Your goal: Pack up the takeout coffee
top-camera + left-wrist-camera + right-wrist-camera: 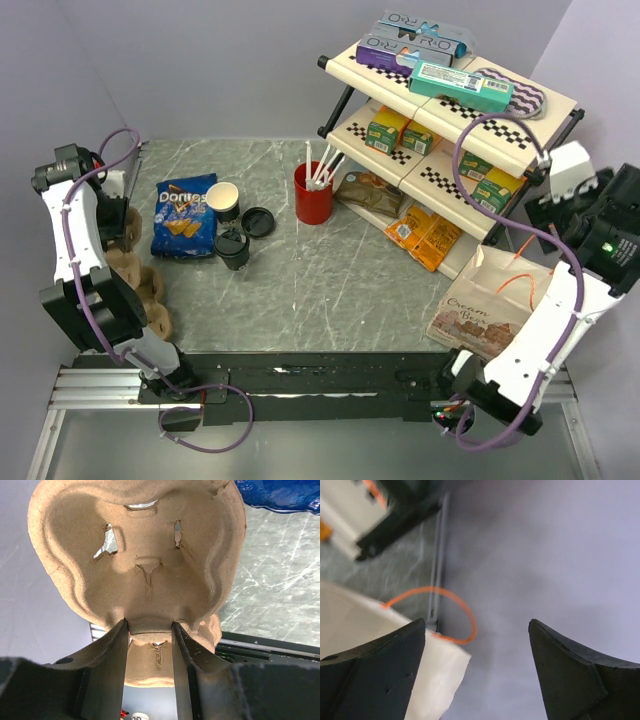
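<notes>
The takeout coffee stands at the table's middle left: an open dark-sleeved paper cup [223,200] with a cream inside, a loose round black lid [258,222] beside it, and a second dark cup [233,248] with its lid on. My left gripper [150,627] is at the far left, shut on the rim of a brown pulp cup carrier [140,555], which hangs beside the arm [135,275]. My right gripper [477,622] is open and holds nothing. It hovers at the far right, above the white paper bag [380,645].
A blue Doritos bag [185,215] lies left of the cups. A red cup with white straws [313,195] stands to the right of them. A three-tier shelf [450,110] with boxes and snacks fills the back right. The paper bag [485,305] with orange handles lies at its foot.
</notes>
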